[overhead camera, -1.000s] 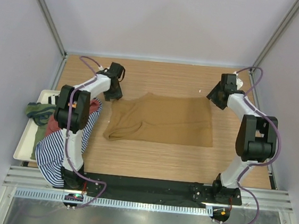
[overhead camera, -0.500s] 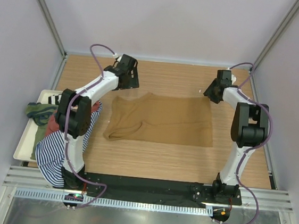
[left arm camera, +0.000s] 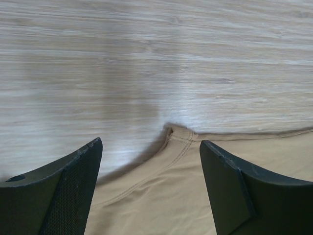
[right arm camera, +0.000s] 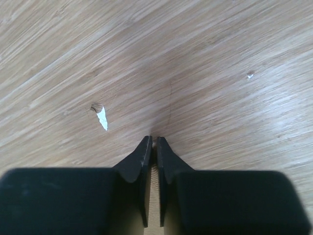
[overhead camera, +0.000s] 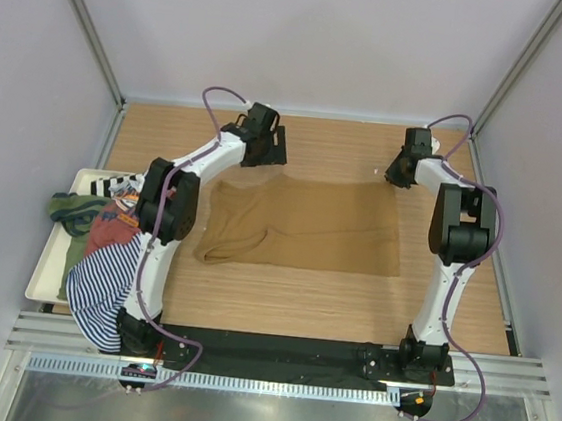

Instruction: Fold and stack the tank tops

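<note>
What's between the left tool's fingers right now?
Left wrist view: the far edge of the tan tank top, a strap corner, sits in the gap of the open left tool, with bare wooden table beyond it.

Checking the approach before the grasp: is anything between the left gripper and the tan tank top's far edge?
Nothing visible does. The left gripper, open, hangs just above the far edge of the tan tank top.

We see white shells and black joints on the left arm point(overhead camera: 206, 157) and right arm point(overhead camera: 439, 300), purple cables point(overhead camera: 218, 91), and textured black fingers point(left arm camera: 63, 191).
</note>
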`<state>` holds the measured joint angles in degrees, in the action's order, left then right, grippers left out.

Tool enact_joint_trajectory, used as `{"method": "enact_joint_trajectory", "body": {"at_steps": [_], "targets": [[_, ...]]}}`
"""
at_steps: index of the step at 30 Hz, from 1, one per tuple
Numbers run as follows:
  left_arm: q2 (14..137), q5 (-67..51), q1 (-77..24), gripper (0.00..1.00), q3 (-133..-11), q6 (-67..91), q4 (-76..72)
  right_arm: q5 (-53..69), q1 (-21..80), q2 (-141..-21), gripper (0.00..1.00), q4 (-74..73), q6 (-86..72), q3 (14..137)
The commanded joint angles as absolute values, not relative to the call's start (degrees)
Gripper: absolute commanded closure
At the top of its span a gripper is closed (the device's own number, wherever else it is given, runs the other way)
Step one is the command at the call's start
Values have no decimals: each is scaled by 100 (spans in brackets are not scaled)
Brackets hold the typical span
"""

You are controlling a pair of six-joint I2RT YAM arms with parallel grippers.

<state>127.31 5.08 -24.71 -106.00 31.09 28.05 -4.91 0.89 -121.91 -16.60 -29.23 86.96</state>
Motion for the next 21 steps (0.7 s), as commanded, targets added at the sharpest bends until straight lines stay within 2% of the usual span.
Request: {"method": "enact_joint_trajectory", "body": {"at_steps": [1,5,8,13,21], "targets": [[12911,106,-2487,21,-11030,3181,2540,-361,70,-12243,89,-1696,-2900,8965],[13122,79,-2549,22,-11310,3261,2557,-413,70,-12094,98,-1582,-2892,8851],[13306,26,-2584,25,-11504,3296,2654,-396,70,-11997,99,-1451,-2900,8728],[13491,88,-2602,38,-11654,3401,2821,-387,62,-12006,99,-1415,-2900,8692],[13623,378,-2777,46,-11672,3270,3111,-272,79,-11962,98,-1380,-2909,8649]]}}
